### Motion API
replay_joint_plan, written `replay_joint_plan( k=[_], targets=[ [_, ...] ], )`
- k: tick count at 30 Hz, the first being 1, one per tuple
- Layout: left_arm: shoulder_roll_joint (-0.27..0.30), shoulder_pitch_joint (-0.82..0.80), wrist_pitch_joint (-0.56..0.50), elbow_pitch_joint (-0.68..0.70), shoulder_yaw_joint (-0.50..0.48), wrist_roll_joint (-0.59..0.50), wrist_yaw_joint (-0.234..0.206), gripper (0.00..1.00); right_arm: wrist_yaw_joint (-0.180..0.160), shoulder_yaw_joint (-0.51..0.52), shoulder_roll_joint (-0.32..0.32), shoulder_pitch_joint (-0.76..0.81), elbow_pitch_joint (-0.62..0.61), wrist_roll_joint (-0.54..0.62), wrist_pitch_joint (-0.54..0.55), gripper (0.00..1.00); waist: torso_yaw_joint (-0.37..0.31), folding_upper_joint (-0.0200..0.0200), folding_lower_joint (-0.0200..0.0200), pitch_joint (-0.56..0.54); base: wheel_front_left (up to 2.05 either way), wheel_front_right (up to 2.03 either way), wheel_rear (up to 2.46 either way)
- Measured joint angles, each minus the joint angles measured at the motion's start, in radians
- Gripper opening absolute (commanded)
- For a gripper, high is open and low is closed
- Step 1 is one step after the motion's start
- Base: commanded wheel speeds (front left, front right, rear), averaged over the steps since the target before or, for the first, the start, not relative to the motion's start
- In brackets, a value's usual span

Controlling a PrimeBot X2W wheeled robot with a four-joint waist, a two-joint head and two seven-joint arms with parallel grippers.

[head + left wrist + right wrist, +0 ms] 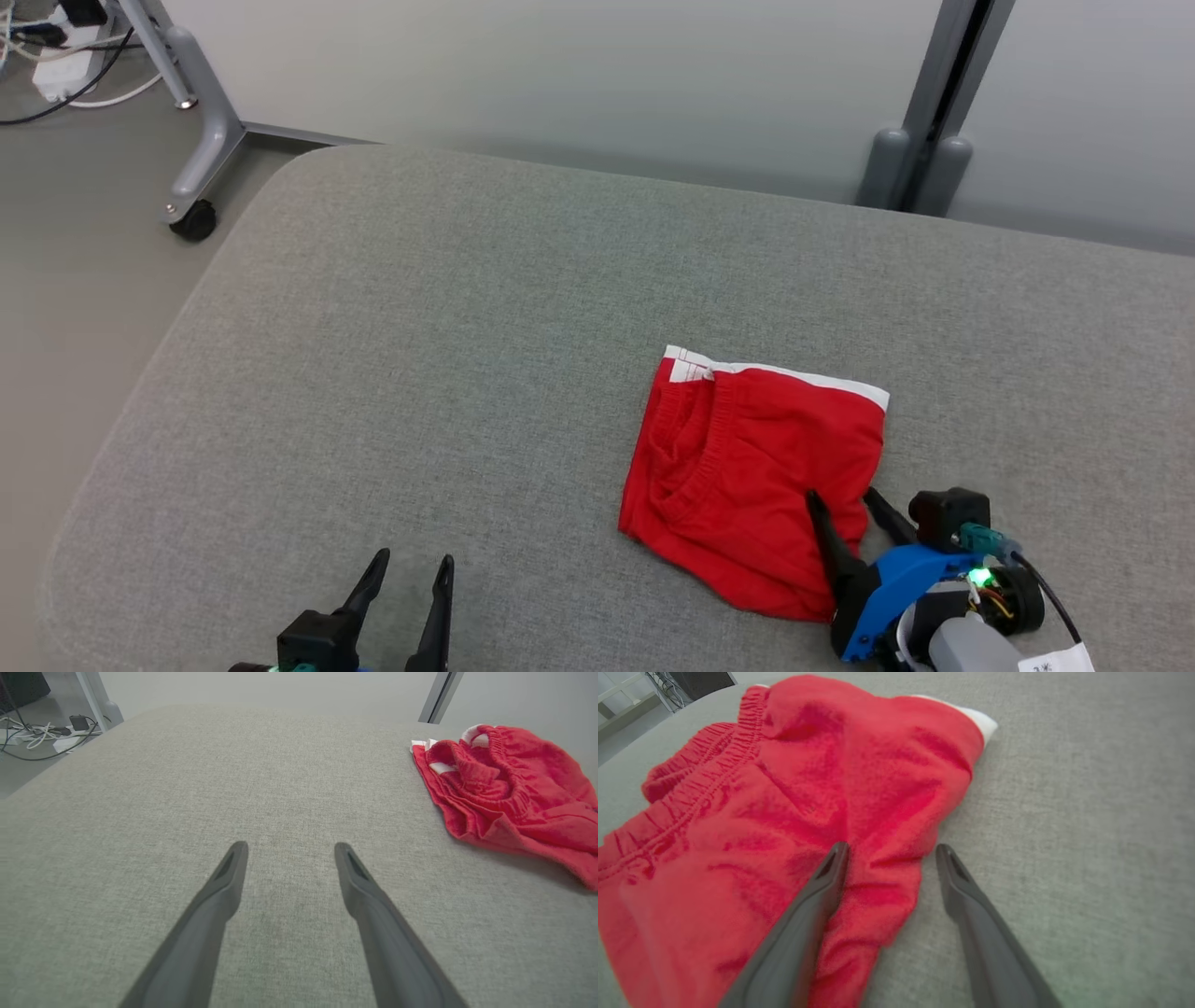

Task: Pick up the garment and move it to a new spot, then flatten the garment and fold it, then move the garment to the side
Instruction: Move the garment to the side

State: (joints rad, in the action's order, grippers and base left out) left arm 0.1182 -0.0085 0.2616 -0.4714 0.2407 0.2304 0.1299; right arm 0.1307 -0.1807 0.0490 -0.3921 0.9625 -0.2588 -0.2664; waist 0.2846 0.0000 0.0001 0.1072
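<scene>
**Right claw open over the corner of the red garment, left claw open above bare bench**

The red garment point(747, 476) lies on the grey upholstered bench point(420, 327), right of the middle and closer to the near edge than to the far one. It is bunched into a rough square. A white band runs along its far edge, and a gathered elastic hem curves down its left part. The cloth is creased, not smooth, and its near edge sags into a rounded fold.

The right gripper point(840, 495) is at the garment's near right corner, with its jaws spread wide and gripping nothing. In the right wrist view the gripper point(892, 847) straddles the edge of the garment point(784, 812): one finger point(803, 924) lies over the red cloth, and the other finger point(980, 924) is over bare bench point(1064, 812) just beside the cloth. A wrinkled lobe of the fabric lies between them. Whether the fingers press on the fabric cannot be told. A green light point(978, 579) glows on the wrist behind the blue housing point(901, 583).

The left gripper point(414, 556) is at the bench's near edge, left of the middle and well apart from the garment. Its jaws are also spread and hold nothing. In the left wrist view the gripper point(290, 844) points across bare bench point(280, 765), with the garment point(509, 793) off to the upper right.

Beyond the bench's far left corner a grey frame leg with a black caster point(194, 219) stands on the floor, with cables point(56, 56) behind it. A grey post point(934, 121) rises against the pale wall past the far edge.
</scene>
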Motion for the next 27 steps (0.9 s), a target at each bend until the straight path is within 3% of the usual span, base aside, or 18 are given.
replay_joint_plan(
  k=[2,7,12,27],
  targets=[
    [0.001,-0.002,0.000,0.001,0.001,0.001,0.000,1.00,0.000,-0.001,0.001,-0.012,0.016,-0.003,-0.002,0.00,0.006,0.0000,0.0000,0.006,0.00,0.00,0.00],
    [0.002,-0.013,0.000,0.012,0.000,0.007,0.000,1.00,0.001,0.030,-0.003,-0.038,0.016,0.004,-0.002,0.00,-0.004,0.0000,0.0000,0.023,0.00,0.00,0.00],
    [-0.001,-0.010,0.000,0.027,0.011,0.007,0.000,1.00,0.001,0.077,-0.001,-0.016,-0.033,0.031,0.002,0.00,-0.084,0.0000,0.0000,0.023,0.00,0.00,0.00],
    [-0.022,-0.094,0.000,0.083,0.206,0.025,0.000,1.00,0.001,0.057,-0.001,0.092,-0.138,0.039,0.002,0.00,-0.521,0.0000,0.0000,0.049,0.00,0.00,0.00]
  ],
)
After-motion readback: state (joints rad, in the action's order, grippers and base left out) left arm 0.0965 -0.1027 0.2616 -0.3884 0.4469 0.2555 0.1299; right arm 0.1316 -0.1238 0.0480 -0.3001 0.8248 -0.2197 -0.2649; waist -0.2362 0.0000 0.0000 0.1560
